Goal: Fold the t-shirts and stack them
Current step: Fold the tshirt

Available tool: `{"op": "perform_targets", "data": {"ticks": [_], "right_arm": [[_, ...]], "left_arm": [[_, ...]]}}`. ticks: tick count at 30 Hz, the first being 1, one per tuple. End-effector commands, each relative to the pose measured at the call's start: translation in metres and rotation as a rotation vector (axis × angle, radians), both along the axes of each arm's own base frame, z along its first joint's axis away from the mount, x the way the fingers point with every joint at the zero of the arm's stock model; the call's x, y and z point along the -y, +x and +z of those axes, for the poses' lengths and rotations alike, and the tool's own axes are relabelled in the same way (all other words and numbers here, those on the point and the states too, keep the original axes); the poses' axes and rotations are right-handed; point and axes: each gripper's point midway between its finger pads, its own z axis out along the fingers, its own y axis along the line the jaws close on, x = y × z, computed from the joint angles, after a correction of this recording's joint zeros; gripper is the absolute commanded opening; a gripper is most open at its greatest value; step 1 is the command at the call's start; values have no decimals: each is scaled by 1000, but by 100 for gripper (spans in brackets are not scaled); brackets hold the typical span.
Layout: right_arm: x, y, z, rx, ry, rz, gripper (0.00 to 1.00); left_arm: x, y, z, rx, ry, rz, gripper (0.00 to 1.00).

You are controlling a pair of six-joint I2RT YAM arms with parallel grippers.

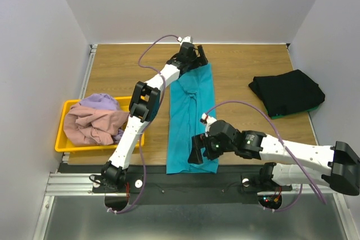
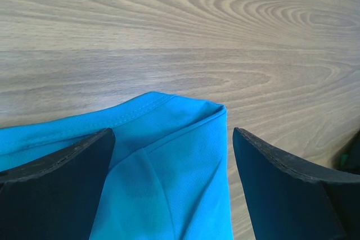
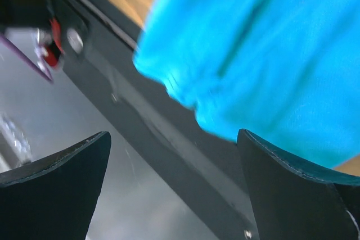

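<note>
A teal t-shirt (image 1: pixel 191 119) lies folded into a long strip down the middle of the table. My left gripper (image 1: pixel 195 55) is open over its far end; the left wrist view shows the teal corner (image 2: pixel 169 161) between the spread fingers. My right gripper (image 1: pixel 198 151) is open at the shirt's near end, which hangs over the table's front rail (image 3: pixel 270 49). A folded black t-shirt (image 1: pixel 287 92) lies at the right on a green one (image 1: pixel 316 105). Dusty pink (image 1: pixel 93 125) and lavender (image 1: pixel 100 102) shirts are heaped in the tray.
The yellow plastic tray (image 1: pixel 62 141) stands at the table's left edge. A black rail (image 1: pixel 185 181) runs along the front edge, with the arm bases on it. Purple cables loop over both arms. Grey walls close the table on three sides.
</note>
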Motion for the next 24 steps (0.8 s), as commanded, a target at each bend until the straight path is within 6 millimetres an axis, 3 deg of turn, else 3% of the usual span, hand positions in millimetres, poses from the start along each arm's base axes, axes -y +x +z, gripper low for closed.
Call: {"op": "perform_targets", "data": {"ticks": [1, 2, 3, 4, 6, 7, 8, 9, 10, 11, 12, 13, 14, 15, 16, 18, 19, 20, 22, 24], "right_arm": [[-9, 49, 36, 213, -14, -131, 100], [-8, 60, 36, 236, -38, -184, 100], [-9, 76, 48, 274, -34, -249, 100], [-1, 96, 54, 334, -57, -342, 100], [11, 129, 59, 375, -92, -459, 100], [14, 146, 70, 415, -103, -495, 100], [15, 157, 74, 409, -100, -519, 100], [24, 178, 61, 405, -165, -546, 100], [20, 191, 71, 413, -154, -557, 100], [27, 207, 66, 424, -199, -569, 100], [29, 221, 49, 430, -270, -585, 100], [26, 230, 46, 440, -297, -586, 100], [22, 249, 56, 470, -307, -586, 100], [21, 260, 54, 472, -320, -593, 100], [11, 275, 40, 454, -351, -584, 100], [12, 297, 26, 425, -371, -576, 100], [6, 311, 16, 414, -386, -569, 100], [6, 311, -4, 392, -422, -557, 100], [-1, 329, -3, 428, -440, -548, 100], [-4, 345, -24, 434, -497, -540, 100]], "left_arm": [[-16, 5, 152, 237, -30, 29, 99], [-24, -2, 193, 289, -38, 34, 99], [-32, -6, 213, 315, -28, 39, 99], [-46, -19, 250, 353, -43, 49, 99], [-59, -36, 278, 382, -48, 33, 99], [-72, -56, 296, 392, -41, 34, 99], [-80, -67, 301, 395, -28, 39, 99], [-89, -78, 303, 391, -10, 50, 99], [-102, -86, 302, 383, 17, 90, 99], [-122, -110, 290, 345, 45, 120, 99], [-137, -120, 279, 319, 63, 181, 99], [-154, -146, 301, 350, 29, 210, 99], [-161, -161, 248, 278, 69, 202, 99], [-166, -177, 237, 266, 60, 199, 99], [-182, -204, 212, 248, 45, 227, 99], [-190, -232, 192, 229, -14, 247, 99], [-204, -255, 170, 204, -18, 278, 99], [-211, -265, 159, 184, -27, 301, 99], [-222, -284, 140, 136, -64, 351, 99], [-224, -306, 118, 93, -88, 328, 99]]}}
